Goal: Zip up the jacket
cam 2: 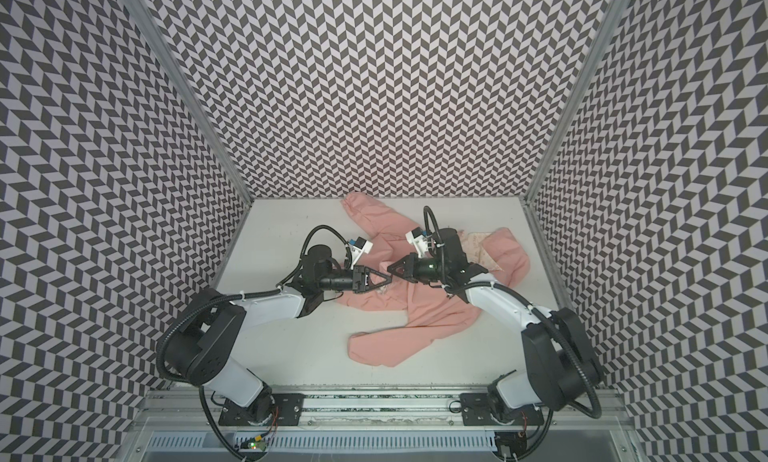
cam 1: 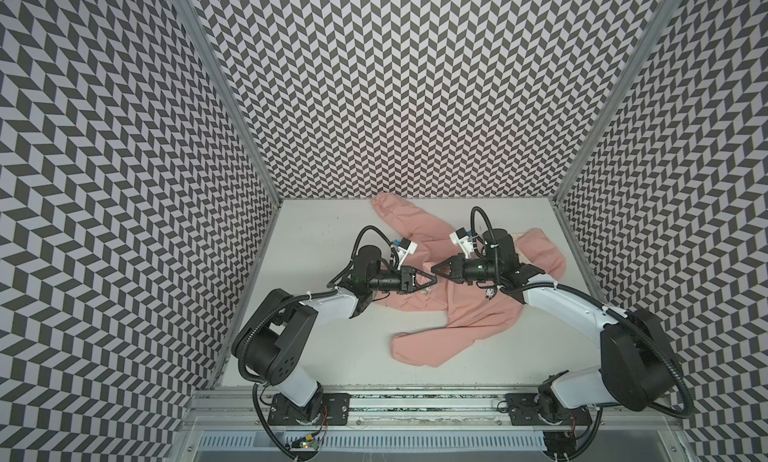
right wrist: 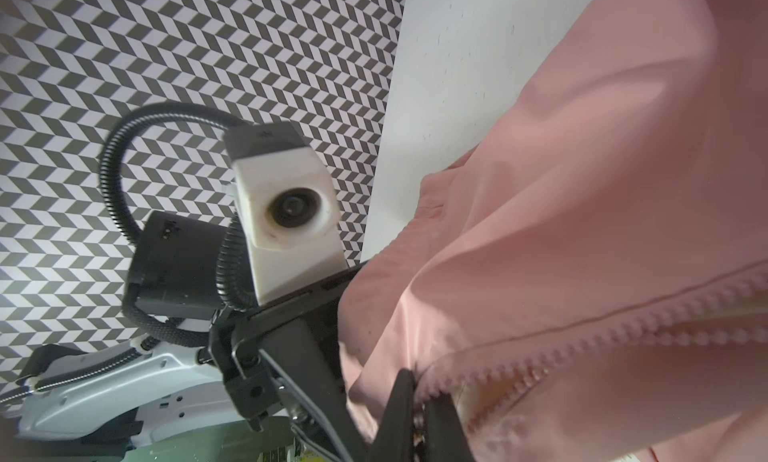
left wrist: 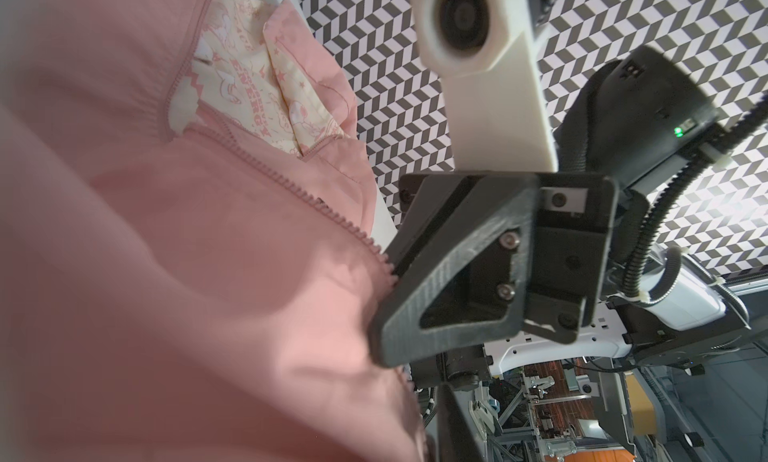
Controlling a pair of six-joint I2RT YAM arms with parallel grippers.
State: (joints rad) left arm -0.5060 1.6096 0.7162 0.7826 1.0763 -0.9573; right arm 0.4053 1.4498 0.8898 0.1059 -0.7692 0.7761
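The salmon-pink jacket (cam 1: pixel 469 314) (cam 2: pixel 432 314) lies crumpled on the white table, its cream printed lining (left wrist: pixel 245 77) showing at the open front. Both grippers meet tip to tip over its middle. My right gripper (cam 1: pixel 434 268) (right wrist: pixel 419 406) is shut on the zipper's toothed edge (right wrist: pixel 623 327), lifting it. My left gripper (cam 1: pixel 434 280) (cam 2: pixel 390 278) points at the same spot. In the left wrist view pink cloth (left wrist: pixel 208 273) drapes against one finger (left wrist: pixel 455 426) and hides the other. The zipper teeth (left wrist: pixel 291 185) run apart, unjoined.
One sleeve (cam 1: pixel 386 208) reaches the back wall and another (cam 1: pixel 415 352) lies toward the front. Chevron-patterned walls (cam 1: pixel 415 106) enclose the table (cam 1: pixel 324 239) on three sides. A metal rail (cam 1: pixel 415 401) with both arm bases runs along the front edge.
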